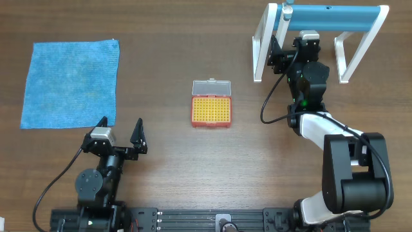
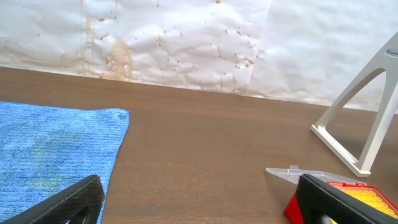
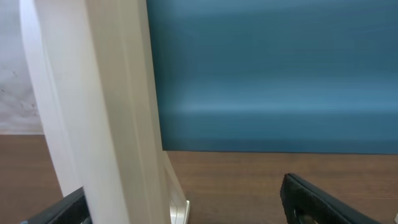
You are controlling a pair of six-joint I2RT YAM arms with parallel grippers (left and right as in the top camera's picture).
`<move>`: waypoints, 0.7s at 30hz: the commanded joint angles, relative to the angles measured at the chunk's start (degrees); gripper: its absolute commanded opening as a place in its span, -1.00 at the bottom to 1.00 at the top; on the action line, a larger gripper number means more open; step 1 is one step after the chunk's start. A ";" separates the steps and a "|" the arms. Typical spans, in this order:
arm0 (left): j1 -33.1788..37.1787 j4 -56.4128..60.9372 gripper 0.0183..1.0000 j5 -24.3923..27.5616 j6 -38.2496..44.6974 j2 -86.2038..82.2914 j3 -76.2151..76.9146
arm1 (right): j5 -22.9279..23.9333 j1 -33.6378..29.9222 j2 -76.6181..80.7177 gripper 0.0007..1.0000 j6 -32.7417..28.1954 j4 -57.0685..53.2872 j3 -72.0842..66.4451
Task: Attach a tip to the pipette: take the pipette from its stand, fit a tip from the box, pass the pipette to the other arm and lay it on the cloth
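Observation:
The pipette stand, with white legs and a blue crossbar, is at the table's far right. A small white and blue piece, apparently the pipette, hangs at the bar's left end. My right gripper is open beside the stand's left leg. In the right wrist view the white pipette hangs close in front of the gripper, under the blue bar. The tip box, red with yellow tips and its clear lid open, sits mid-table. The blue cloth lies far left. My left gripper is open and holds nothing, just below the cloth.
The left wrist view looks over the cloth's corner and bare brown wood to a white papered wall. At its edge are the tip box and a stand leg. Bare table separates cloth, box and stand.

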 commanded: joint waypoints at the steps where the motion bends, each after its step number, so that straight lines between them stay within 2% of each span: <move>1: 0.24 -0.28 0.98 0.68 0.52 -0.31 -0.13 | 1.49 0.50 1.77 0.71 0.83 -0.11 2.29; 10: 0.24 -0.28 0.99 0.68 0.52 -0.31 -0.13 | 1.62 0.87 4.09 0.70 0.87 -0.09 4.79; 13: 0.24 -0.28 0.98 0.68 0.52 -0.31 -0.13 | 1.57 0.87 4.09 0.50 0.90 -0.09 4.79; 14: 0.24 -0.28 0.98 0.68 0.52 -0.31 -0.13 | 1.60 0.90 4.07 0.25 0.90 -0.07 4.79; 15: 0.24 -0.28 0.98 0.68 0.52 -0.31 -0.13 | 1.57 0.90 4.07 -0.35 0.90 -0.09 4.79; 16: 0.24 -0.28 0.99 0.68 0.52 -0.31 -0.13 | 1.33 0.96 4.09 -0.75 0.90 -0.09 4.79; 17: 0.24 -0.28 0.98 0.68 0.52 -0.31 -0.13 | 0.35 1.01 4.07 -0.84 0.90 -0.07 4.79; 21: 0.24 -0.28 0.98 0.68 0.52 -0.31 -0.13 | -1.46 1.20 3.32 -0.84 1.53 0.09 4.79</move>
